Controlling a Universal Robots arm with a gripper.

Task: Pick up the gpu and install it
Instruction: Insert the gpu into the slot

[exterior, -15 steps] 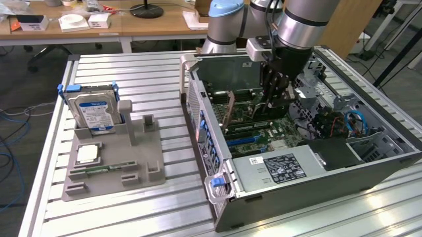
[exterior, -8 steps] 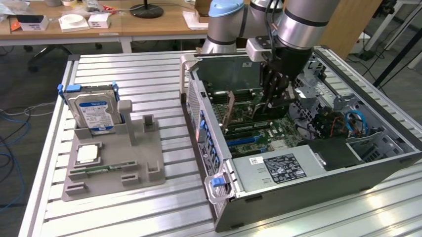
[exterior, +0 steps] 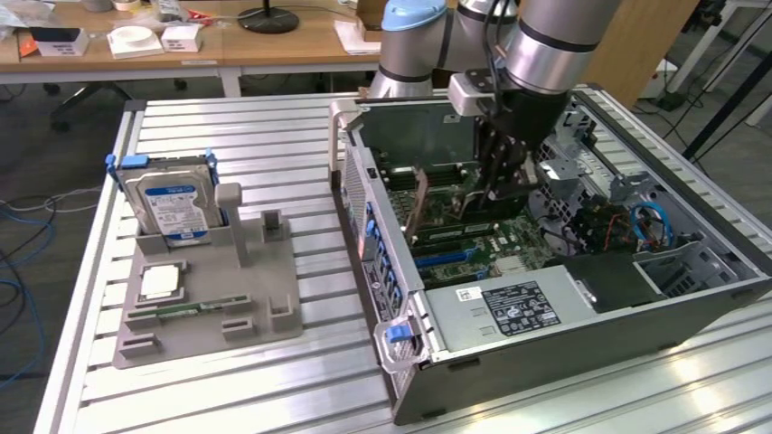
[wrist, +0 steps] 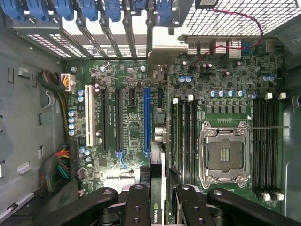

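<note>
The arm (exterior: 531,36) is bent down into the open case (exterior: 579,344) on the tabletop (exterior: 241,127). The gripper (exterior: 497,190) is pinched on the gpu (wrist: 156,213). In the wrist view, the gpu is seen on edge between the fingers (wrist: 138,202), beside the blue slot (wrist: 146,117). In the exterior view, a hard drive (exterior: 175,203) is seen standing outside the case.

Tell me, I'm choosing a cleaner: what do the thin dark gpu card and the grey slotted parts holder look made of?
Thin dark gpu card: seemingly matte circuit-board laminate; its end bracket gleams like metal. Grey slotted parts holder: probably matte plastic, uniformly dull.
</note>
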